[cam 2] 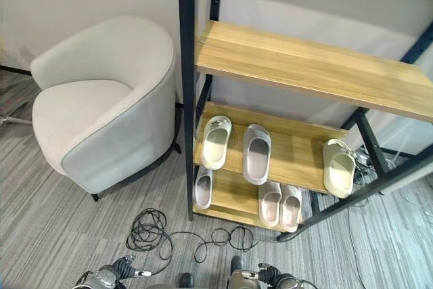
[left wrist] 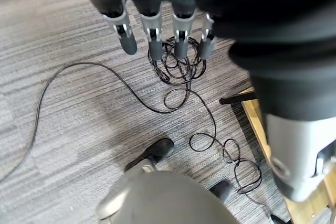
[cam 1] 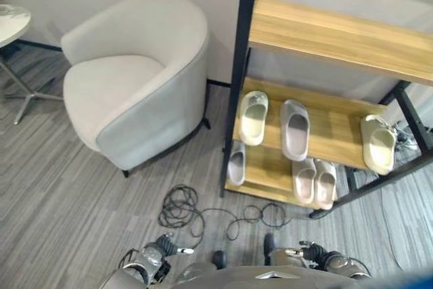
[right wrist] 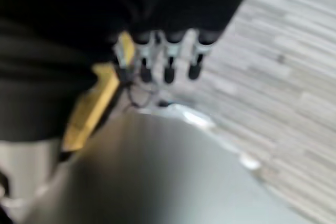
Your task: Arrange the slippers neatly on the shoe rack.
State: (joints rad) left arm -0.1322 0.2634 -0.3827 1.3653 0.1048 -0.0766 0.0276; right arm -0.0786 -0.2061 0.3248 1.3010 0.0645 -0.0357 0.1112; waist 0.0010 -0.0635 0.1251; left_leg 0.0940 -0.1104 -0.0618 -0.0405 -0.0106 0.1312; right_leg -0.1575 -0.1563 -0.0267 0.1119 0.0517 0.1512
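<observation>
Slippers [cam 1: 295, 129] are all on the rack [cam 1: 335, 126] already, spread over two shelves, one cream slipper [cam 1: 379, 144] off alone at the right end. Both hands hang low and empty, left hand [left wrist: 157, 30] and right hand [right wrist: 168, 56] with relaxed fingers, probably because nothing's been picked yet.
</observation>
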